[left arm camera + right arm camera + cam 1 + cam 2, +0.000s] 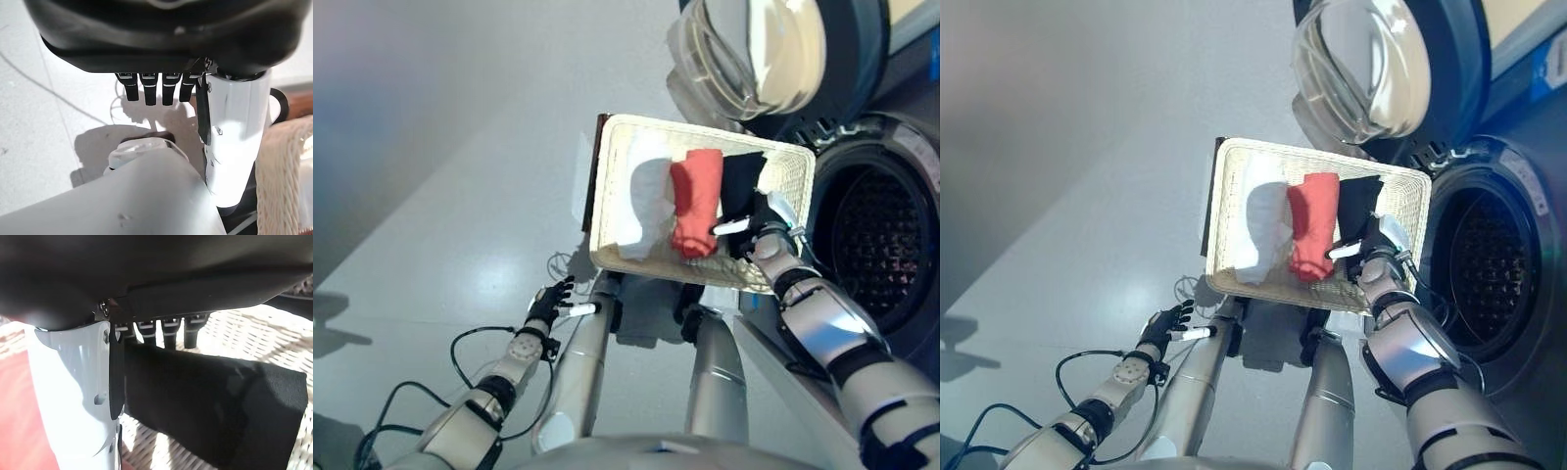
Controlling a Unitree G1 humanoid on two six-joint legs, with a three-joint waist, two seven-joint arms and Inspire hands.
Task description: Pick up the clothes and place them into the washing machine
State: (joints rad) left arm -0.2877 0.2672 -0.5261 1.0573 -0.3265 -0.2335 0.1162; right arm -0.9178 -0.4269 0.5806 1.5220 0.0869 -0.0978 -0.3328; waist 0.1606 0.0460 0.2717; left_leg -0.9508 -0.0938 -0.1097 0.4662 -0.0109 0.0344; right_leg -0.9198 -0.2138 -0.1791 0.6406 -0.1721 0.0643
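A white wicker basket sat on a stand before the robot, just left of the washer, whose round door stood swung open above the dark drum. Three folded garments lay side by side in the basket: a white cloth on the left, a red cloth in the middle, and a black cloth on the right, nearest the drum. The red cloth touched its neighbours on both sides. The right hand reached into the basket's right end, over the near part of the black cloth, with its white-covered thumb pointing left toward the red cloth. In the right wrist view the fingers hung straight and relaxed just above the black cloth, the thumb stood out beside it, and the red cloth showed past the thumb; the hand had hold of nothing, and whether the fingertips touched the black cloth could not be told. The left hand hung low and well apart from the basket, left of the stand, over the grey floor. Its fingers were straight and loose in the left wrist view, the thumb stood out beside them, and it was empty; the basket's woven rim showed at that view's edge. All the clothes were in the basket, none in the drum.
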